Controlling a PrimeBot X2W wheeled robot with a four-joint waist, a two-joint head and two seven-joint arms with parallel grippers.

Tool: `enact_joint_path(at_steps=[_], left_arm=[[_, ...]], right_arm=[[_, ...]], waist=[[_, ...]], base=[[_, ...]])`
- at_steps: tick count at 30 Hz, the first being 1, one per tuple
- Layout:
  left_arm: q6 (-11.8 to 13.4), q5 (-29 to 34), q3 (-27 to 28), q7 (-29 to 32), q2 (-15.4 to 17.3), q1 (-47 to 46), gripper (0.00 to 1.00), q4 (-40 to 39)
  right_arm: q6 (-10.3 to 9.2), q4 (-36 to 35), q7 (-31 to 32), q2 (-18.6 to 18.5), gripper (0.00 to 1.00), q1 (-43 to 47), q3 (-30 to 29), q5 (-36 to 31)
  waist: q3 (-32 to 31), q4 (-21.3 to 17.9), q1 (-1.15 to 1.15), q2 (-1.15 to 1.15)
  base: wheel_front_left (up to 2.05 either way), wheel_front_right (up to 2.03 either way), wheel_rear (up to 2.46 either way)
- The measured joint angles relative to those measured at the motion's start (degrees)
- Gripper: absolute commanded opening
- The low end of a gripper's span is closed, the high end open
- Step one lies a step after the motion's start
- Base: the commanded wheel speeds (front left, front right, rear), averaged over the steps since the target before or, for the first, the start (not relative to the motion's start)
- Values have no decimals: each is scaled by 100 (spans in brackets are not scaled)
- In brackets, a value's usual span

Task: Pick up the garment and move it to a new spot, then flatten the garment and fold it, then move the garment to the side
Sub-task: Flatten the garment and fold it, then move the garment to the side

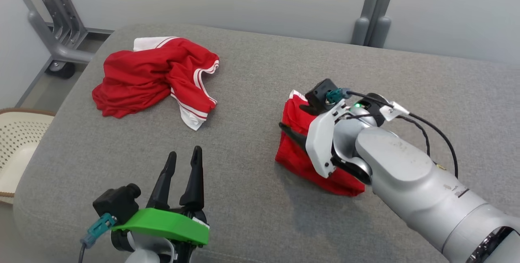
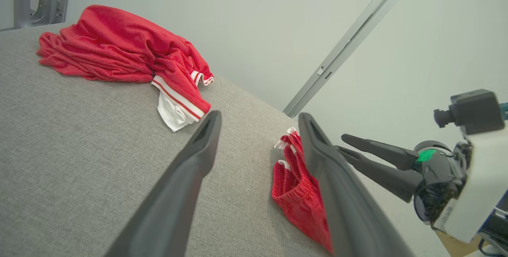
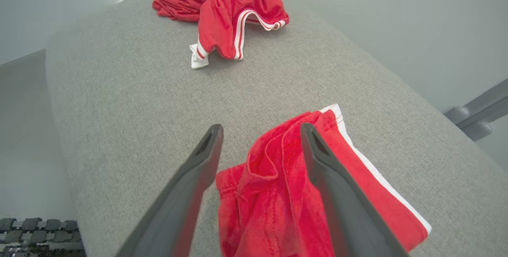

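Now the right claw (image 3: 261,130) stands released, fingers spread over the folded red shorts (image 1: 298,161) on the right side of the grey worktop (image 1: 252,72). The left claw (image 1: 185,152) is likewise released and empty, near the front edge. A crumpled red garment (image 1: 150,76) lies far left.

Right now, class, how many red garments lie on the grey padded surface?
2. The crumpled garment lies far left; the folded garment lies right, under the open right pincer, which hides part of it.
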Motion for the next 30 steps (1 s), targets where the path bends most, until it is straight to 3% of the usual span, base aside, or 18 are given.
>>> enact_joint_path(at_steps=[5,11,15,22,30], left_arm=[[1,31,9,0,0,2,100,-47],[1,100,-144,0,-1,1,100,-153],[1,164,-166,0,0,-3,100,-201],[2,244,-197,2,-1,-9,100,-241],[2,276,-185,2,0,-28,100,-268]], right_arm=[[-26,-114,-337,-193,100,-146,-525,168],[-292,88,-544,-743,100,19,-1162,617],[-378,328,-661,-909,100,504,-1510,991],[-339,532,-793,-754,100,1212,-1908,1706],[-192,589,-801,-539,100,1325,-2053,2075]], waist=[[9,-182,0,0],[133,-284,0,0],[243,-264,0,0],[440,-123,0,0],[634,47,0,0]], base=[[0,0,0],[0,0,0],[0,0,0],[0,0,0],[0,0,0]])
